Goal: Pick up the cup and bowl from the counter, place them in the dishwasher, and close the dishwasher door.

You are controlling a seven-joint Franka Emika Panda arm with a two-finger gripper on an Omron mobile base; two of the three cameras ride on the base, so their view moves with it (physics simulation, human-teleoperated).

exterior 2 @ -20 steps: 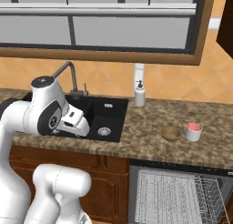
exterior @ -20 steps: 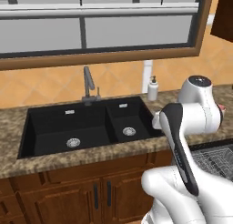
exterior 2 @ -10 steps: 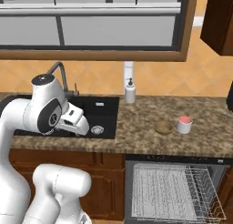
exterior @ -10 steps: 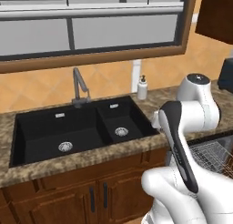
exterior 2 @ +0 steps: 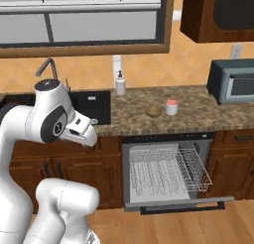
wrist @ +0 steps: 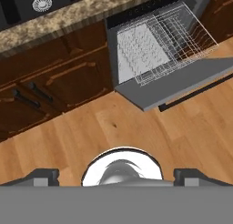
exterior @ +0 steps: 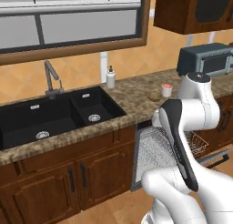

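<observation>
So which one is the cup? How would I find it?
Find the open dishwasher and look at the brown counter right above it. Two little things sit there side by side: the cup is the short white one with the red top, not the tan bowl.

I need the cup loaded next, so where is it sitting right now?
The cup stands on the counter just right of the bowl, above the open dishwasher and left of the toaster oven.
</observation>
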